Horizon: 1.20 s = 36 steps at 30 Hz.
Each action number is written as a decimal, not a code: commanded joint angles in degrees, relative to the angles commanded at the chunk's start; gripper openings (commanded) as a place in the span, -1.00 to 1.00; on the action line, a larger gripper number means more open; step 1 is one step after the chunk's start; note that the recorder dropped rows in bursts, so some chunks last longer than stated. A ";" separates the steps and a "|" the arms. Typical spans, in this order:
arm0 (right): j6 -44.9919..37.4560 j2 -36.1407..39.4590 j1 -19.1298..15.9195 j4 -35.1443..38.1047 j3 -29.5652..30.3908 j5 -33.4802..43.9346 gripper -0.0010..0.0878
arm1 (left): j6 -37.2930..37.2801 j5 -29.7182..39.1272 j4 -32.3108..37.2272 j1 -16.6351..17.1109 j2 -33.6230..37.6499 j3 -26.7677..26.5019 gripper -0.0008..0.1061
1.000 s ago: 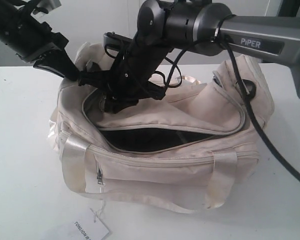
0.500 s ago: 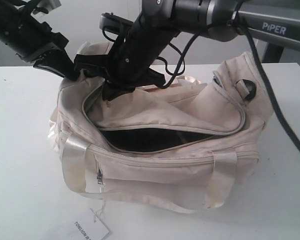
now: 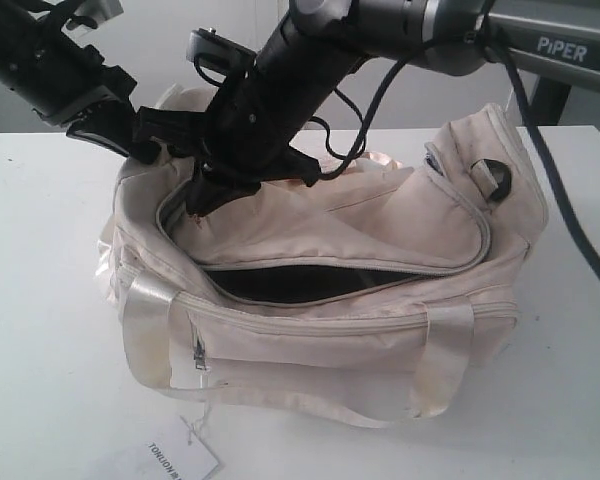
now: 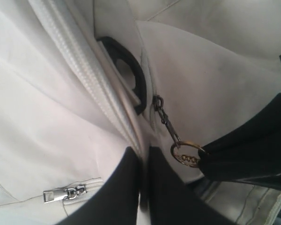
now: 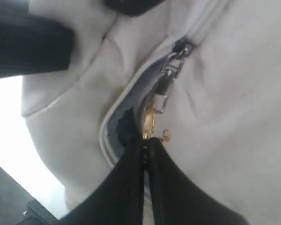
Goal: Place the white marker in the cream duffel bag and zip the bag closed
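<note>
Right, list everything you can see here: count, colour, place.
bag: one, cream, on the table, top zip partly open
ring pull: one, gold, on the bag's top zip
end rings: two, black, one at each end of the bag
pocket zip pull: one, silver, on the bag's front
tag: one, white with print, on the table in front of the bag
table: one, white, under the bag
left gripper: one, black, shut on the bag beside the zip
right gripper: one, black, shut on the ring pull
</note>
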 joint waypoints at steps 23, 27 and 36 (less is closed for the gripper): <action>-7.15 -3.67 1.87 7.14 0.00 10.25 -0.98 | -0.10 -0.34 -0.44 0.00 0.00 0.00 -0.99; -8.46 -3.56 3.31 6.75 0.00 10.25 -0.98 | -0.10 -0.46 -0.42 0.00 0.00 0.00 -0.99; -9.34 -3.92 3.92 6.73 0.00 10.25 -0.98 | -0.10 -0.46 -0.42 0.00 0.00 0.00 -0.99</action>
